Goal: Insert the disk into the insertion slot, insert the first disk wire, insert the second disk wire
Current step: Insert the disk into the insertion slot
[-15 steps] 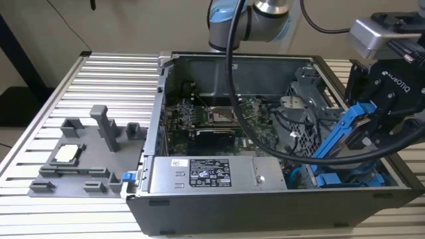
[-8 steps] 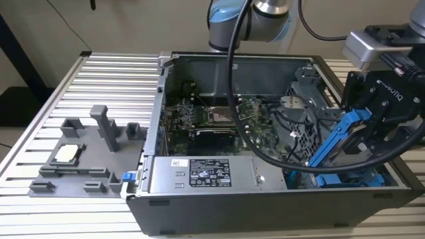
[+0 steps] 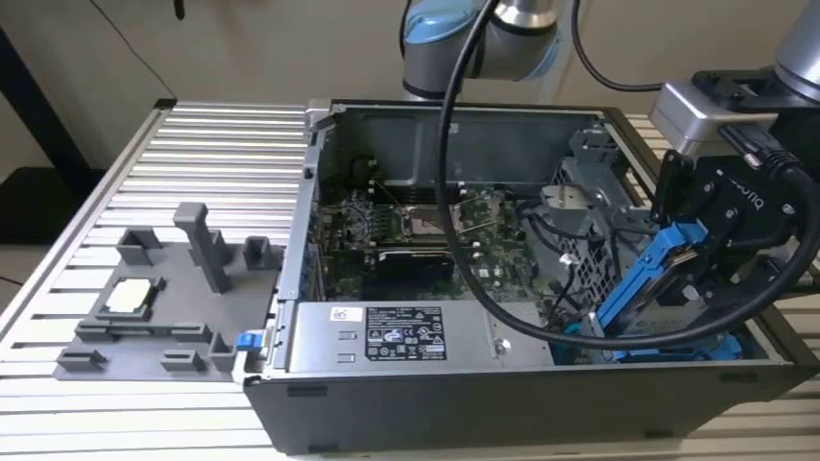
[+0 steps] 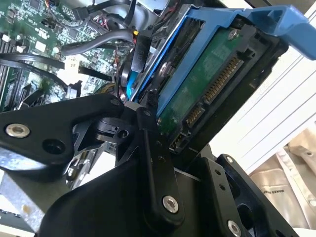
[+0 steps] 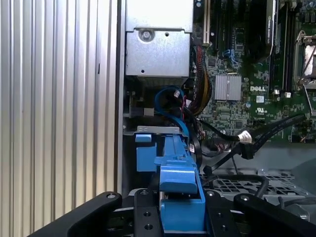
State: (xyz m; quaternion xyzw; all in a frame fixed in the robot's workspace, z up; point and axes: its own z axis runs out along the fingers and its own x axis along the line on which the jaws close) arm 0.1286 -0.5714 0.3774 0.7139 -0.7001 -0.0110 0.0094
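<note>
We are finding the gripper's (image 3: 693,263) fingers (image 4: 154,167) clamped on the disk (image 3: 665,276), hanging tilted over the open computer case (image 3: 410,408) at the exterior view's right. We are judging it stiff, weighty, shock-sensitive: best held by its blue carrier (image 5: 178,180) edges.

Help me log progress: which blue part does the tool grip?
The disk in its blue carrier, tilted up in the tool; the other blue frame lies flat low in the computer case.

Computer case (image 3: 448,413), green motherboard (image 3: 372,230), ribbed table (image 3: 218,154)
</note>
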